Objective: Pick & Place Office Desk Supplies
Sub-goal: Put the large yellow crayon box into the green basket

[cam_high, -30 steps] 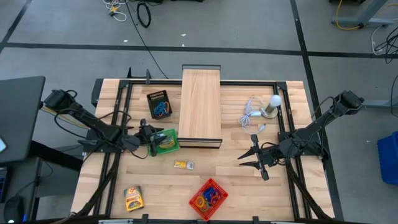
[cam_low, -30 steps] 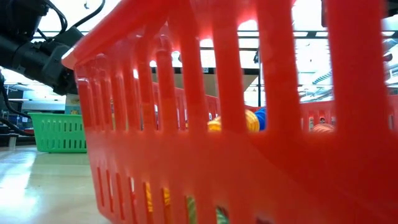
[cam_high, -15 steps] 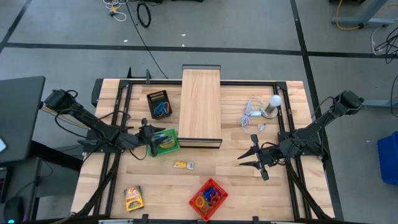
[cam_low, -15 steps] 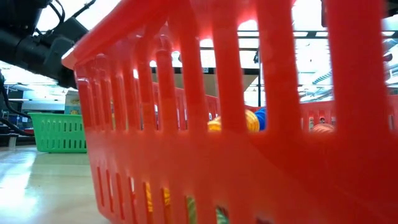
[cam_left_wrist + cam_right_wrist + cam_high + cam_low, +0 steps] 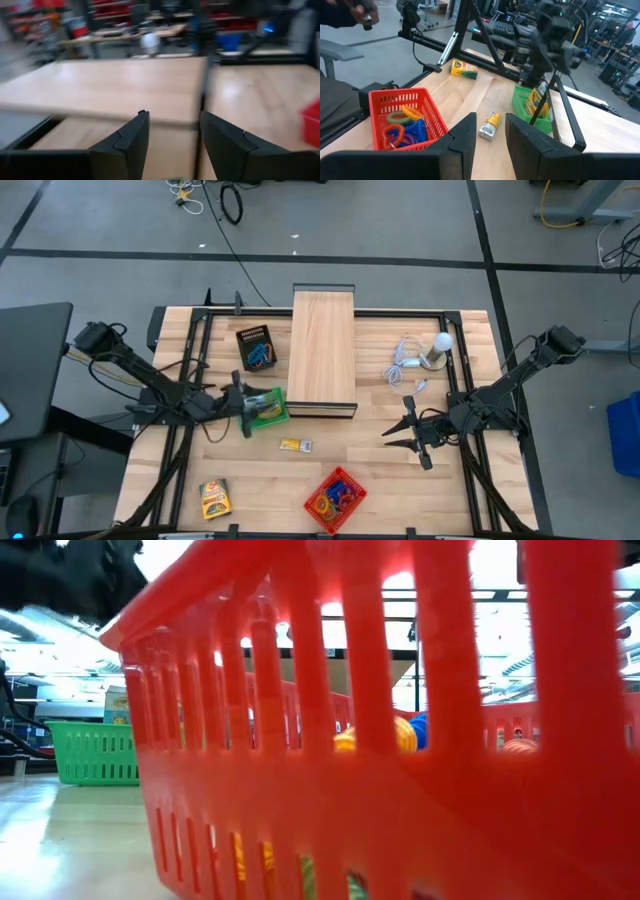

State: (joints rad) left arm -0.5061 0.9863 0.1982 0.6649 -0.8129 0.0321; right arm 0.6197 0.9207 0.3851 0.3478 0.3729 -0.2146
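Crayon box [image 5: 267, 408] in green basket [image 5: 270, 418], just beside left claw [image 5: 245, 402]

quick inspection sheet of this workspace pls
surface: wooden table, dark frame rails across it
job's things: coloured loops in red basket; crayon box in green basket; second crayon box; small yellow piece
clutter: long wooden box; white bulb; dark box
grippers: left gripper open above the green basket; right gripper open, empty
cables: coiled white cable
surroundings: grey floor, black cables on it
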